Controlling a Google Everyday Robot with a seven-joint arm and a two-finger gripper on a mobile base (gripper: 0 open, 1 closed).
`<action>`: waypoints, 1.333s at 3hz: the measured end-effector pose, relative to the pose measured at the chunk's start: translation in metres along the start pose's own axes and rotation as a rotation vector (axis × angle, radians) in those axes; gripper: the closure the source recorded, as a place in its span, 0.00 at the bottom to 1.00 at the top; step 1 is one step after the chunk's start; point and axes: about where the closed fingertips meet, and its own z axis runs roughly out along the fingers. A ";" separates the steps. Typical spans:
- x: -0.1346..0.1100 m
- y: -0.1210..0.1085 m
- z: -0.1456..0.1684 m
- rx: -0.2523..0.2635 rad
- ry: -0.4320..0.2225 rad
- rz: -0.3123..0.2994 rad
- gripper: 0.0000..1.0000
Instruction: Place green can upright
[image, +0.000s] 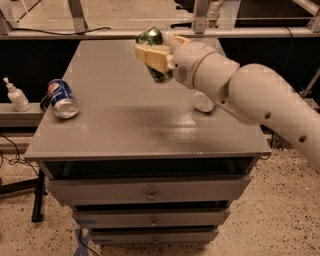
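— What's in front of you?

— Your grey bench (125, 130), with drawers underneath and a speckled floor around it. Your white arm (250, 95) reaches in from the right.

— And the pincer?

— Your pincer (156, 57) hangs above the bench's far middle, clamped around the green can (150, 36). The can is tilted, off the surface, glossy green above and below the fingers. A blue can (62, 98) lies on its side at the left, and a white bottle (203, 101) lies behind your arm.

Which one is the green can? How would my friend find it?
Find the grey table, then the white arm over it. Its gripper, above the table's back, holds the green can tilted in the air. The blue can and white bottle both lie on the table.
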 end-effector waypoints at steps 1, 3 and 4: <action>0.004 -0.002 -0.024 0.047 -0.025 0.015 0.61; 0.036 0.009 -0.046 0.113 -0.139 0.103 1.00; 0.050 0.014 -0.053 0.131 -0.169 0.128 1.00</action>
